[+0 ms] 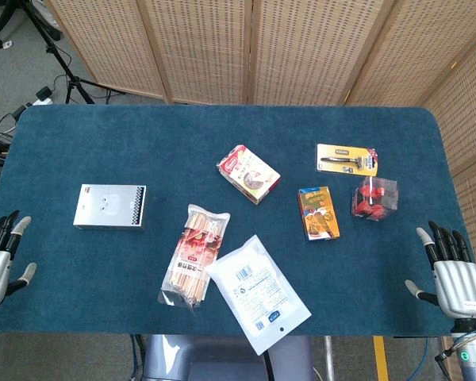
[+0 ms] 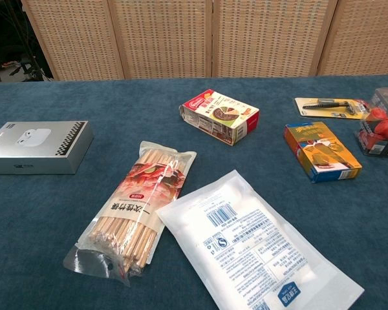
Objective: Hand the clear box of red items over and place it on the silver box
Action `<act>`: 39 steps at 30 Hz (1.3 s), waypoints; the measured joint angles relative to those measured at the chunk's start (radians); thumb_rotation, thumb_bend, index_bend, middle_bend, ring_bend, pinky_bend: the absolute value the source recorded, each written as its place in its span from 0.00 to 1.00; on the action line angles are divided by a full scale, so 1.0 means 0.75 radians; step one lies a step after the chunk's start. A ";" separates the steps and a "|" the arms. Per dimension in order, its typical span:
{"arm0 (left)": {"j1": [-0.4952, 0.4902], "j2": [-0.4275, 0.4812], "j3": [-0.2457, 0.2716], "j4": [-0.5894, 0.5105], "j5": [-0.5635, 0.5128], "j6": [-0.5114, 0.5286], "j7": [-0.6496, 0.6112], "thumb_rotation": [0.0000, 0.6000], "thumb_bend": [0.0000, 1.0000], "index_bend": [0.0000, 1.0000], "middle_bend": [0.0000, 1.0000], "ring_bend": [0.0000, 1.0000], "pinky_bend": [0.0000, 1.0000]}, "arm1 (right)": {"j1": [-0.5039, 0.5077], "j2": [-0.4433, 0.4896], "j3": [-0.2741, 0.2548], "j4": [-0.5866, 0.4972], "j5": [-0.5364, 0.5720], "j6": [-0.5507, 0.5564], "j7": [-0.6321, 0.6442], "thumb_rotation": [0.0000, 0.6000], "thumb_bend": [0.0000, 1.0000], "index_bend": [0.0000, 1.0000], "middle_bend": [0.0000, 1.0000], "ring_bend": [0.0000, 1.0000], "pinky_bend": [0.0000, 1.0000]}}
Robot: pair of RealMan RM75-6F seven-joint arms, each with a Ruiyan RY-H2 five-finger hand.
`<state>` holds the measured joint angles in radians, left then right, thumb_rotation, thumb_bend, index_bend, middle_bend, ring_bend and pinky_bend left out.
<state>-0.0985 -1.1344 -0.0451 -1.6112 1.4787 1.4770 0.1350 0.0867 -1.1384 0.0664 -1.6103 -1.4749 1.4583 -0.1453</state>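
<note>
The clear box of red items point(image 1: 374, 198) stands on the blue table at the right; the chest view shows the clear box point(image 2: 381, 132) at its right edge. The silver box point(image 1: 109, 206) lies flat at the table's left, and in the chest view the silver box point(image 2: 35, 146) sits at the left. My right hand point(image 1: 451, 272) hovers at the table's right front edge, fingers spread, holding nothing, well in front of the clear box. My left hand point(image 1: 0, 258) is at the left front edge, fingers apart and empty, near the silver box.
Between the two boxes lie a pink snack box point(image 1: 247, 173), an orange box point(image 1: 318, 212), a carded razor point(image 1: 347, 159), a bag of wooden sticks point(image 1: 193, 254) and a white pouch point(image 1: 258, 292). Wicker screens point(image 1: 254, 48) stand behind the table.
</note>
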 measured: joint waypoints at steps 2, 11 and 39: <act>0.000 0.000 0.001 -0.002 0.001 0.000 0.001 1.00 0.31 0.10 0.00 0.00 0.00 | 0.000 0.001 -0.001 0.000 0.000 -0.001 0.002 1.00 0.21 0.05 0.00 0.00 0.00; 0.008 0.012 -0.002 -0.010 0.002 0.016 -0.017 1.00 0.31 0.10 0.00 0.00 0.00 | 0.007 -0.003 -0.001 -0.002 0.002 -0.013 -0.006 1.00 0.21 0.05 0.00 0.00 0.00; 0.012 0.036 0.003 -0.029 0.015 0.017 -0.051 1.00 0.31 0.10 0.00 0.00 0.00 | 0.006 -0.004 -0.005 -0.004 -0.003 -0.007 -0.016 1.00 0.21 0.05 0.00 0.00 0.00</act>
<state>-0.0899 -1.1070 -0.0427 -1.6332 1.4898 1.4900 0.0965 0.0913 -1.1412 0.0628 -1.6130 -1.4769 1.4528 -0.1576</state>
